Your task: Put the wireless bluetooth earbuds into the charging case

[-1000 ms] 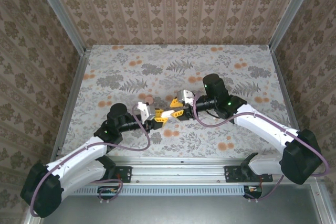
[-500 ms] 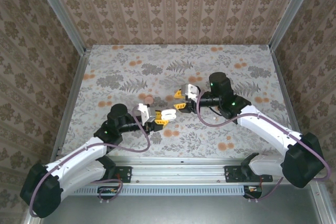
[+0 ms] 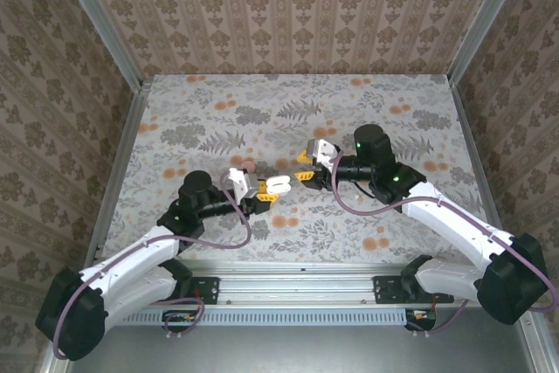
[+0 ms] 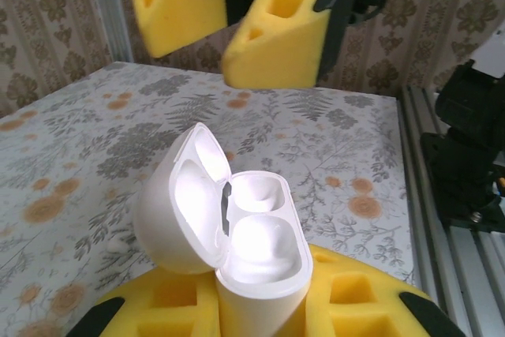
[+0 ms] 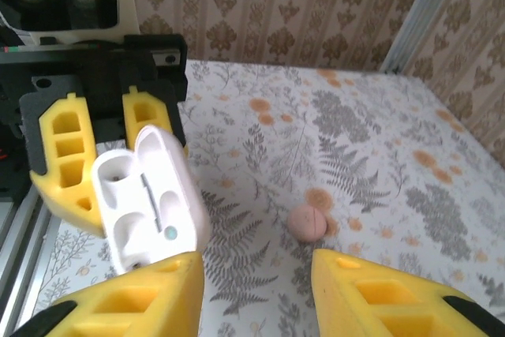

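- Floral-print table (image 3: 367, 111), wallpaper walls (image 3: 288, 6) on 3 sides.
- Charging case (image 3: 278, 184): held up off the table, lid flipped open. It is clamped at its lower body betw. the yellow pads of the L gripper (image 3: 269, 191). L fingers are clenched on it.
- R gripper (image 3: 306, 167): just beside the case on its right, not touching. Jaws are parted w/ nothing betw. them.
- Pinkish disc (image 3: 250, 164): flat on the table, near the case, beyond it on the L side. Not a task item.
- Step in hand (judgement): case is presented open for loading. R gripper is free, so prob. abt to go for one of the earbuds.
- Earbuds: cannot tell whether any sits in the case. The wells read as glossy white hollows.
- Next move calls for (judgement):
  - L arm holds the case steady, opening up.
  - R locates a bud, pinches it stem-down, lines it up over a well and lowers it straight.
  - Tiny part, tight fit, so a tilt could hang it on the case rim.
- View diffs:
  - L wrist cam looks close into the wells and inner lid, w/ R fingers hanging above and behind the case.
  - Top cam reduces the case to a white blob but gives both arms' layout abt the case.
  - R wrist cam sees the case from the opposite side, incl. hinge line and a small greenish dot inside. It also shows the disc on the table off to one side of the case.
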Robot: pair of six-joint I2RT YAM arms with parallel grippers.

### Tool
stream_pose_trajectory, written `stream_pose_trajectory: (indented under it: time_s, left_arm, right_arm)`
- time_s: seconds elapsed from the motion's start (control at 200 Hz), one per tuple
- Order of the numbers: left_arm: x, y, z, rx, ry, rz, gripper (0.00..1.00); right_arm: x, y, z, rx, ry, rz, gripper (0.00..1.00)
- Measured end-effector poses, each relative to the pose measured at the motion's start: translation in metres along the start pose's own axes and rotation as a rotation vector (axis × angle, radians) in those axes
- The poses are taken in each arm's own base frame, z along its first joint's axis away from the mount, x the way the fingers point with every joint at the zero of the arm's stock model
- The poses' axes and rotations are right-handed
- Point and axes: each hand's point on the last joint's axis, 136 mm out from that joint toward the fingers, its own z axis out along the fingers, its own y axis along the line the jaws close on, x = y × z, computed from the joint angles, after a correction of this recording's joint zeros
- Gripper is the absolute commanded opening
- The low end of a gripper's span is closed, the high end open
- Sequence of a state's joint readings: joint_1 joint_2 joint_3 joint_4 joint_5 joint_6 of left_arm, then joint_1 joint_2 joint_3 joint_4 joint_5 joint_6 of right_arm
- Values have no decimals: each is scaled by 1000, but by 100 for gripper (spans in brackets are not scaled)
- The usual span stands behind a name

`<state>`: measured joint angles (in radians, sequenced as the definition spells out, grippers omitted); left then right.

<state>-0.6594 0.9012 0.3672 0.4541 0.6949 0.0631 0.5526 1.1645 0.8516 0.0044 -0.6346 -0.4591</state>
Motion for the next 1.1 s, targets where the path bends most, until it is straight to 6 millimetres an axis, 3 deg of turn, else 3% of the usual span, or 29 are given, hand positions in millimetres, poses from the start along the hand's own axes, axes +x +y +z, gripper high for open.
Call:
stream_pose_trajectory:
  time_s: [0.185, 0.465, 0.785, 1.1]
  left_arm:
    - [12, 16, -2, -93, 21, -38, 12]
    - [27, 42, -12, -226, 55, -110, 11]
    - [42, 83, -43, -418, 37, -235, 11]
    - [30, 109, -74, -589, -30, -261, 11]
  right_arm:
    - [12, -13, 5, 56, 50, 87, 41]
    - [15, -61, 24, 200, 141, 317, 43]
    - [26, -98, 38, 328, 269, 556, 47]
    - [69, -126, 63, 431, 472, 732, 46]
